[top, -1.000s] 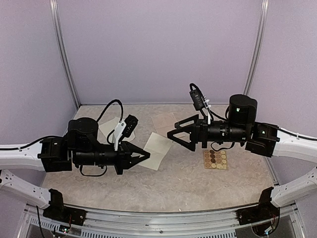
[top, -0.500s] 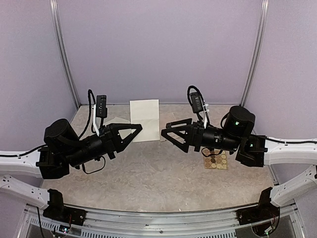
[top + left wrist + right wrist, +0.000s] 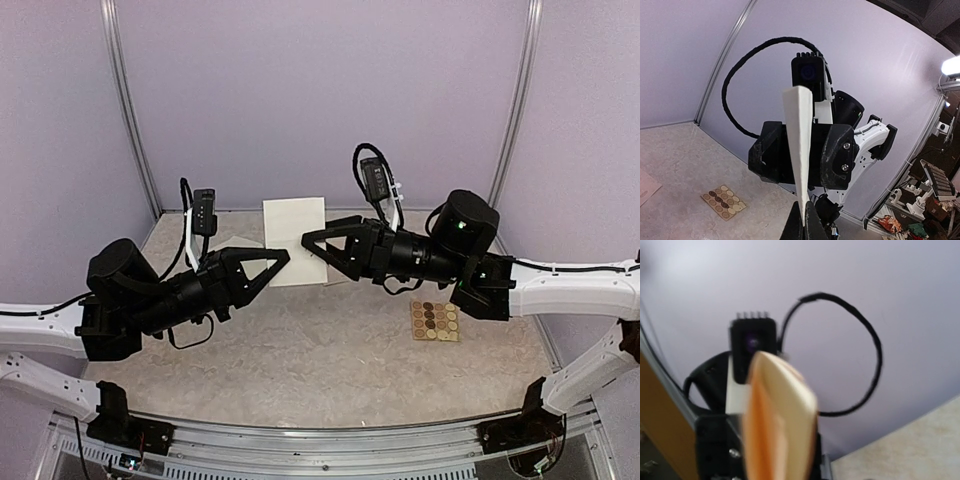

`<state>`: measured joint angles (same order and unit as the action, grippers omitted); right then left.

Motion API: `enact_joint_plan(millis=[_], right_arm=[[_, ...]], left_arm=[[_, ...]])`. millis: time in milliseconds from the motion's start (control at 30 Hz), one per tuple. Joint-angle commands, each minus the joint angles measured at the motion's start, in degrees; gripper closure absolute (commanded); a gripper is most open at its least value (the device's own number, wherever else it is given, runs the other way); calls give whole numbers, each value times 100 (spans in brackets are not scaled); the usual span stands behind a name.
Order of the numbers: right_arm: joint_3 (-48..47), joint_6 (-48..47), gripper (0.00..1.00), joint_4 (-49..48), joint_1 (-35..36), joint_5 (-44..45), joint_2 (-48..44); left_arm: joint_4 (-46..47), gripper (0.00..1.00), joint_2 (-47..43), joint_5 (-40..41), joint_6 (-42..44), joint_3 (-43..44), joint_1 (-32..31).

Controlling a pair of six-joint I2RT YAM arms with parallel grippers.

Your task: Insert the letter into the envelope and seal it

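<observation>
Table (image 3: 330,350) beige | envelope (image 3: 295,235) upright in left fingers (image 3: 258,260) | contents unseen

A sheet of round brown stickers (image 3: 435,321) is lying flat on the speckled table (image 3: 330,370), toward its right side.

- The envelope (image 3: 292,228) is showing plain cream.
- The sticker sheet (image 3: 435,321) is showing yellow-tan, with rows of brown and pale rounds.
- The bench (image 3: 330,360) is looking mottled beige.
- The left pincer (image 3: 285,256) and the right pincer (image 3: 305,240) are both showing black.
</observation>
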<state>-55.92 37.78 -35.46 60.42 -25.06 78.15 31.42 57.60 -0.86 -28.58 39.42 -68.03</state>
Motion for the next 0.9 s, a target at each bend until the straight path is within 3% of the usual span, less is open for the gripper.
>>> enact_joint_plan(millis=[0,100,133,167,267,400,567,700,867], right_arm=[[-182,85,61,-414,59,-297,112],[-197,107,96,-481,73,-354,130],[-200,99,100,-447,70,-334,123],[-191,74,100,-403,74,-306,107],[-160,-38,100,-187,76,-204,43],[-160,-173,100,113,75,-194,-18],[-191,-333,100,525,74,-319,-67],[-176,-430,100,782,74,-343,-130],[-139,-567,100,1054,70,-277,-239]], left_arm=[[191,100,18,-139,-25,32,-39],[129,100,46,-166,-34,52,-38],[95,100,61,-175,-34,67,-36],[32,98,70,-170,-34,92,-35],[-129,80,87,-147,-19,183,-40],[-231,73,70,-138,31,275,-32],[-234,76,10,-48,71,279,-10],[-233,100,-4,-21,51,253,8],[-317,100,23,-26,16,300,35]])
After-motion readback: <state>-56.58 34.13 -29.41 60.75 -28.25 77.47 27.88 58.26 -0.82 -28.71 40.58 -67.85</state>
